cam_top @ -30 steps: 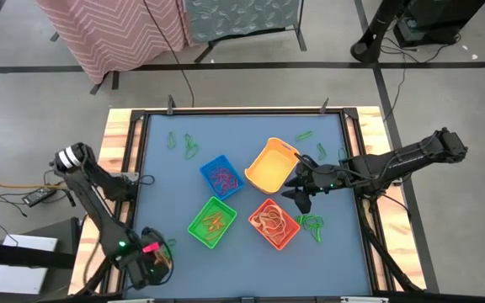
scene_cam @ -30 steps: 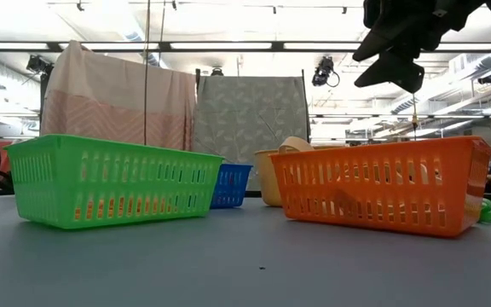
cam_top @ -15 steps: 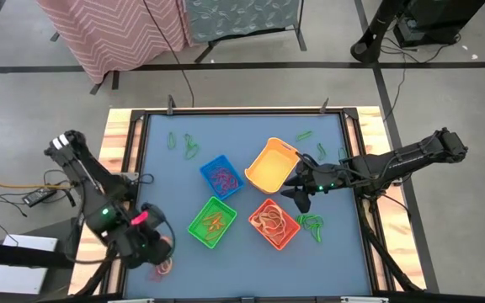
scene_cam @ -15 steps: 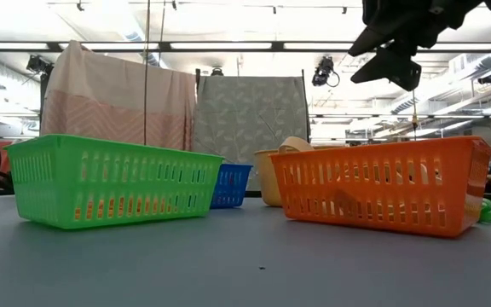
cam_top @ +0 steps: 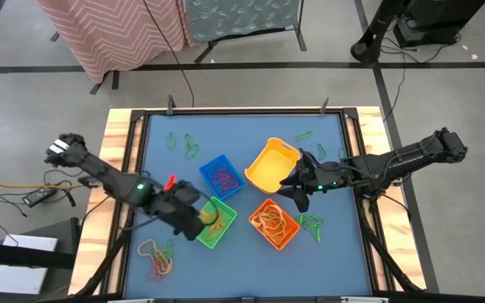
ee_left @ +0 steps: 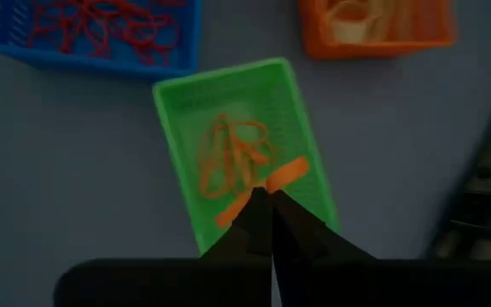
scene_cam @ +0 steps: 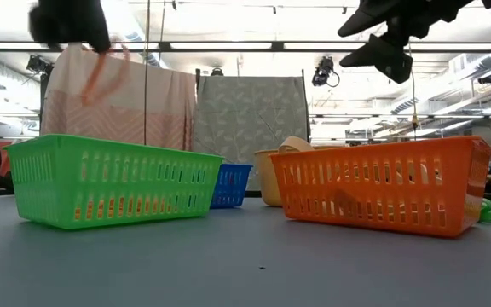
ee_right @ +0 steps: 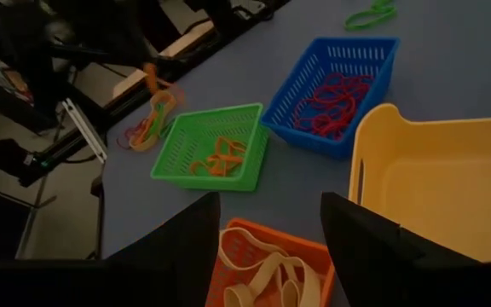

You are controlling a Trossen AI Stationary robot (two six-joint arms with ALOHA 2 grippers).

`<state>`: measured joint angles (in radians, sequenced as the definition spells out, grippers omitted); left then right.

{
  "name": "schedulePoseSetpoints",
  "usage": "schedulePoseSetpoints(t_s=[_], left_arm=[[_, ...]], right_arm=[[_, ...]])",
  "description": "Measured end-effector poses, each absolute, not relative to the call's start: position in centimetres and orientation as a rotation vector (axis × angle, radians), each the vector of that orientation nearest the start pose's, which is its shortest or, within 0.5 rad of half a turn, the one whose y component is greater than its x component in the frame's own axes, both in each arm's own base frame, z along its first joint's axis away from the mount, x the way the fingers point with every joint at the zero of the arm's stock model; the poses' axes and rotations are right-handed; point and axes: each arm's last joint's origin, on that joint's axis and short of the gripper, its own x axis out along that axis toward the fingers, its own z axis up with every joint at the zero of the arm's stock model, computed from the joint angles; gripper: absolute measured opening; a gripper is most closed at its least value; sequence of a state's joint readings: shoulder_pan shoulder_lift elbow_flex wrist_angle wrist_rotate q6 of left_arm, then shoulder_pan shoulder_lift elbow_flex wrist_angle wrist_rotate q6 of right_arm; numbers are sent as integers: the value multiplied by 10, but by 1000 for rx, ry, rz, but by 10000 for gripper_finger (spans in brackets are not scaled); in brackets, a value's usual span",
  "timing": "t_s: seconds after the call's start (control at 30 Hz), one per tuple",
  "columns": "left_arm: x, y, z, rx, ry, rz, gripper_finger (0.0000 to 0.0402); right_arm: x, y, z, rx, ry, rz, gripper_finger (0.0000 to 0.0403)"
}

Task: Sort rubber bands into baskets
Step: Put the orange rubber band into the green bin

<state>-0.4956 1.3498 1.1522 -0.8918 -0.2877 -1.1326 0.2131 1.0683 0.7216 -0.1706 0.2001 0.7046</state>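
carrying an orange rubber band [ee_left: 281, 176] clamped in its closed jaws, the left gripper [cam_top: 194, 215] has moved from the table corner to over the green basket [cam_top: 219, 229]; the right gripper [cam_top: 297, 187] hovers with jaws apart.

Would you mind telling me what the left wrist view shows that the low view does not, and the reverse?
Only the left wrist view shows the basket contents: orange rubber bands in the green basket and red rubber bands in the blue basket. Only the low view shows the yellow basket, the right gripper hanging high, and the room behind. Both show the green, blue and orange basket, and the left gripper with an orange band above the green basket.
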Motion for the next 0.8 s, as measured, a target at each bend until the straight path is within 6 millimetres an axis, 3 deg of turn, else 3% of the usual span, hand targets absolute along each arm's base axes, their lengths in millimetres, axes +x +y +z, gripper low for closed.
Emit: schedulePoseSetpoints(t_s=[0.27,0.5,0.8], left_arm=[[259,-110,243,-590,1107,404,0],[290,-124,223,-647,1013,320,16],[291,-117,211,-617,1083,391,77]], right_arm=[[223,42,261,584,485,-165,216],[223,42,260,582,490,-166,216],[223,42,260,556,494,-161,216]])
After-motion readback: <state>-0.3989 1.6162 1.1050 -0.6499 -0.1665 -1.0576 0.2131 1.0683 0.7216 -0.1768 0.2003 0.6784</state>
